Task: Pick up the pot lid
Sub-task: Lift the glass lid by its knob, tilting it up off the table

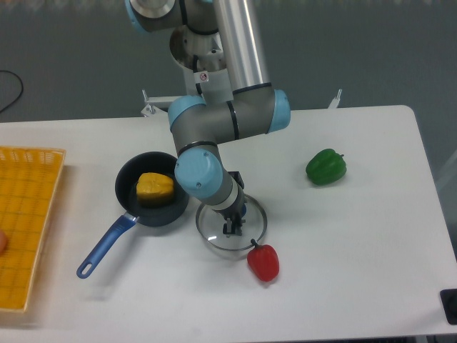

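My gripper (233,226) points down over the clear round pot lid (211,230), its fingers shut on the lid at its blue knob (245,209). Much of the knob and the lid's far left part are hidden behind the gripper's body. The lid's rim shows as a thin ring around the fingers, close to the tabletop; any gap beneath it is too small to tell.
A black pan (128,187) with a blue handle (104,246) holds a yellow object (154,189) at the left. A red pepper (263,263) lies by the lid's front edge, a green pepper (326,167) at the right, a yellow crate (28,214) far left.
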Controlling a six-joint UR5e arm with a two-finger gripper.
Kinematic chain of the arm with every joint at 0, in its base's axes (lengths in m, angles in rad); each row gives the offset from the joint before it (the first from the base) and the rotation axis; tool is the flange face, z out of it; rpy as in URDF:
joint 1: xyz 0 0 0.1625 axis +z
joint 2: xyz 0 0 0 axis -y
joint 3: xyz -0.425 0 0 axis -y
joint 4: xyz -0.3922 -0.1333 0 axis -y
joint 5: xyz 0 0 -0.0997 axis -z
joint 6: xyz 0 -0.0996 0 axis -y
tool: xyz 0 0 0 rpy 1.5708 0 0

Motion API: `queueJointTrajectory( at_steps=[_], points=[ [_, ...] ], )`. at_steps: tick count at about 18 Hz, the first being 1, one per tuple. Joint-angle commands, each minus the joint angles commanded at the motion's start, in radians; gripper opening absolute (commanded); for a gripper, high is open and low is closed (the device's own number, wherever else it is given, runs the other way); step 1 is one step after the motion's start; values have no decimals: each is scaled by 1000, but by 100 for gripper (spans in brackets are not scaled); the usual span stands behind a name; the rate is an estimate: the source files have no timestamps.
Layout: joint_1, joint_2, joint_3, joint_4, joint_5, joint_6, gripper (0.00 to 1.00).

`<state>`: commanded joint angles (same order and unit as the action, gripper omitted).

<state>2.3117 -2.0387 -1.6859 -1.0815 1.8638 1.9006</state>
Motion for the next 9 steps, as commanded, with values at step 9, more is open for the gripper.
queueJointTrajectory(
  at_steps=[9],
  points=[
    [-9,-25,0,3,9,-43,53]
  ],
)
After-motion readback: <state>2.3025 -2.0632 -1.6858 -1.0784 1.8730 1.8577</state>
